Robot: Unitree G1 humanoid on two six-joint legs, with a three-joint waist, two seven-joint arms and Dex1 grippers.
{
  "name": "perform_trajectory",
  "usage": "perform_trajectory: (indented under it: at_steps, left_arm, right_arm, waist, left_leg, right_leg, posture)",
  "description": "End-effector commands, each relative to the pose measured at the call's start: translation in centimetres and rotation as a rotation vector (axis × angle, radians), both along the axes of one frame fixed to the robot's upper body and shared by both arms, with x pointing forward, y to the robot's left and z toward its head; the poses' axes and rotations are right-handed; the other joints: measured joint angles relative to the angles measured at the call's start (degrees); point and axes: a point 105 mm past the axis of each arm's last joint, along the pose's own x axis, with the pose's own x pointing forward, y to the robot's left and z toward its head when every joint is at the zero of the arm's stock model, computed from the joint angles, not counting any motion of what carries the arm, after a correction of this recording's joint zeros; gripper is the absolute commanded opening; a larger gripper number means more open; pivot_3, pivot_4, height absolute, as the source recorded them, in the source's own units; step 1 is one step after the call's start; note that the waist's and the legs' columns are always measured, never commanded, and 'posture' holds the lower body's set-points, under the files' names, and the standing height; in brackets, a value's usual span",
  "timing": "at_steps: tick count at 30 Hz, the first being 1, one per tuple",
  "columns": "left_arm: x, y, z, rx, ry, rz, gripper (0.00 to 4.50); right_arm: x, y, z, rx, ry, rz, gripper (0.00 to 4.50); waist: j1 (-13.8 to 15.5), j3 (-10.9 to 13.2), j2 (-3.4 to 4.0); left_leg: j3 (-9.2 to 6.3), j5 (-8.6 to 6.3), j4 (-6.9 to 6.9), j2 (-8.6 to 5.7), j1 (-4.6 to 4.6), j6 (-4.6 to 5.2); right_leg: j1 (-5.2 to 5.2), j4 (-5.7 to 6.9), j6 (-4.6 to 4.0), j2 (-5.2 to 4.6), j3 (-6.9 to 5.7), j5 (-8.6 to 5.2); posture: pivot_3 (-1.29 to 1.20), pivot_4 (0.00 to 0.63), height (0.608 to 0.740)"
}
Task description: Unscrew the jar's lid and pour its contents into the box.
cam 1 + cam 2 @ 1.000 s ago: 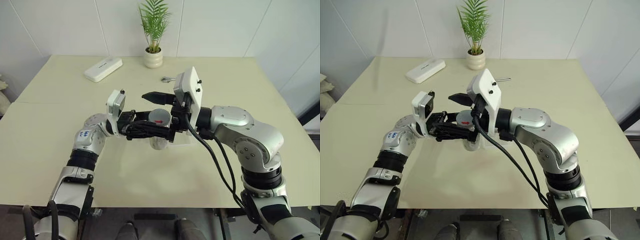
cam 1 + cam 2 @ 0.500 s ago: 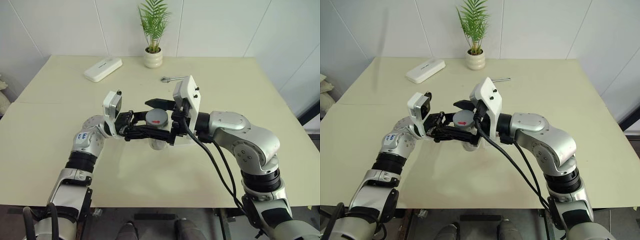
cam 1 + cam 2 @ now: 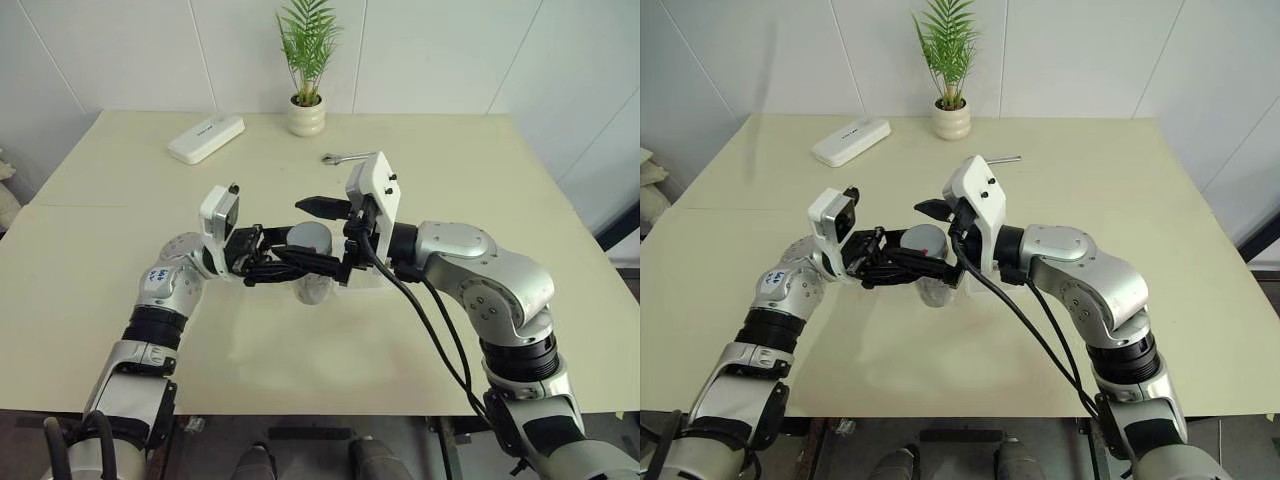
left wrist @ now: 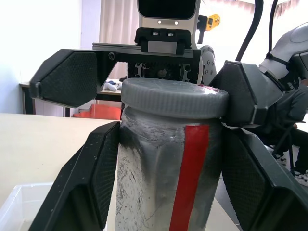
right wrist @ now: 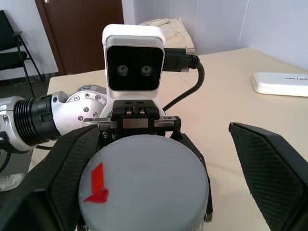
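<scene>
Since a second ago the right gripper has dropped from above the lid to bracket it, one finger at the lid's twelve o'clock, the other at six, spread wide and not yet squeezing. The jar sits at table centre, lifted off the table, pinched round its body by the left gripper. It looks light, rigid and slick-walled, likely to spin in the grip; the ridged lid rim is the place to grasp. The box lies just below. A white case rests at eleven o'clock, far off.
</scene>
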Motion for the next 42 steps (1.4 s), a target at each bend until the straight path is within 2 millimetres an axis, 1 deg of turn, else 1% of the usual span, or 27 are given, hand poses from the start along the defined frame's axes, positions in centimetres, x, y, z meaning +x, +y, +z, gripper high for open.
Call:
perform_trajectory:
  at_steps: [1, 9, 20, 22, 25, 28, 30, 32, 34, 35, 38, 42]
  left_arm:
    - [-1.6, 0.7, 0.8, -0.017, -0.081, -0.11, 2.76]
    - [-1.2, 1.3, 0.8, -0.016, -0.08, -0.079, 2.76]
    - [-0.8, 1.4, 0.8, -0.013, -0.077, -0.062, 2.76]
    - [-0.6, 1.4, 0.8, -0.011, -0.077, -0.057, 2.76]
    - [-0.4, 1.3, 0.9, -0.01, -0.077, -0.054, 2.76]
    - [-0.2, 1.2, 1.1, -0.011, -0.079, -0.056, 2.76]
    - [-0.1, 0.9, 1.2, -0.013, -0.081, -0.063, 2.76]
    - [-0.1, 0.7, 1.3, -0.014, -0.082, -0.068, 2.76]
    - [0.0, 0.5, 1.3, -0.016, -0.082, -0.073, 2.76]
    - [-0.1, 0.4, 1.4, -0.015, -0.083, -0.079, 2.76]
    - [-0.1, 0.3, 1.4, -0.015, -0.083, -0.086, 2.76]
    - [-0.2, 0.2, 1.4, -0.015, -0.085, -0.088, 2.76]
  right_arm:
    - [0.3, -1.8, 1.3, 0.017, -0.047, -0.066, 4.5]
    - [-0.3, -3.8, 1.7, -0.002, -0.051, -0.118, 4.5]
    - [-1.5, -5.3, 2.3, -0.02, -0.05, -0.149, 4.5]
    - [-2.0, -5.9, 2.7, -0.02, -0.061, -0.163, 4.5]
    - [-2.1, -6.1, 3.6, 0.009, -0.077, -0.188, 4.5]
    - [-1.9, -5.8, 4.8, 0.054, -0.095, -0.2, 4.5]
    - [-1.3, -4.6, 5.8, 0.108, -0.093, -0.187, 4.5]
    - [-1.0, -3.6, 6.1, 0.145, -0.081, -0.172, 4.5]
    - [-0.7, -2.6, 5.9, 0.158, -0.066, -0.151, 4.5]
    - [-0.6, -1.8, 5.5, 0.155, -0.054, -0.129, 4.5]
    - [-0.6, -0.4, 4.5, 0.143, -0.025, -0.076, 4.5]
    - [-0.6, 0.5, 3.6, 0.121, -0.013, -0.03, 4.5]
  waist:
    - [0.0, 0.0, 0.0]
    - [0.0, 0.0, 0.0]
    - [0.1, 0.0, 0.0]
    - [0.1, 0.0, 0.0]
    - [0.0, 0.0, 0.0]
    - [0.0, 0.0, 0.0]
    - [-0.1, 0.0, 0.0]
    - [-0.1, 0.0, 0.0]
    - [-0.1, 0.0, 0.0]
    - [-0.1, 0.0, 0.01]
    - [-0.1, 0.0, 0.02]
    - [-0.1, 0.0, 0.02]
  left_leg:
    - [0.0, 0.0, 0.0, 0.0, 0.0, 0.0]
    - [0.0, 0.0, -0.01, 0.0, 0.0, 0.0]
    - [0.0, 0.0, 0.0, 0.0, 0.0, 0.01]
    - [0.0, 0.0, -0.01, 0.0, 0.0, 0.01]
    - [0.0, 0.0, -0.03, 0.0, 0.0, 0.01]
    - [0.0, 0.0, -0.01, 0.0, 0.0, 0.01]
    - [0.0, 0.0, 0.0, 0.0, 0.01, 0.02]
    - [0.0, 0.02, 0.0, 0.0, 0.03, 0.05]
    - [-0.02, 0.04, -0.02, 0.01, 0.03, 0.08]
    - [-0.01, 0.04, -0.04, 0.01, 0.01, 0.08]
    - [-0.01, 0.04, -0.07, 0.0, -0.02, 0.07]
    - [-0.01, 0.04, -0.08, 0.01, -0.02, 0.07]
  right_leg:
    - [0.0, 0.0, 0.0, 0.0, 0.0, 0.0]
    - [0.0, -0.01, 0.0, 0.0, 0.0, 0.0]
    - [0.01, -0.02, 0.0, 0.0, 0.01, 0.0]
    - [0.01, -0.02, 0.0, 0.0, 0.0, 0.0]
    - [0.0, -0.03, 0.0, 0.0, 0.01, 0.0]
    - [0.0, 0.0, 0.0, 0.0, 0.01, 0.0]
    - [0.0, 0.01, -0.01, 0.0, 0.01, 0.01]
    - [0.0, 0.04, -0.02, 0.01, 0.02, 0.01]
    - [0.0, 0.03, -0.02, 0.02, -0.01, 0.01]
    - [0.0, 0.01, -0.02, 0.02, 0.0, 0.01]
    - [-0.02, -0.04, -0.02, 0.02, 0.0, 0.01]
    - [-0.02, -0.03, -0.03, 0.02, -0.01, 0.01]
  posture:
    - [0.0, 0.15, 0.74]
    - [0.0, 0.15, 0.74]
    - [0.0, 0.15, 0.74]
    - [0.0, 0.15, 0.74]
    - [0.0, 0.15, 0.74]
    - [0.0, 0.15, 0.74]
    - [0.0, 0.15, 0.74]
    - [0.0, 0.15, 0.74]
    - [0.0, 0.15, 0.74]
    - [0.0, 0.15, 0.74]
    - [0.0, 0.15, 0.74]
    - [0.0, 0.15, 0.74]
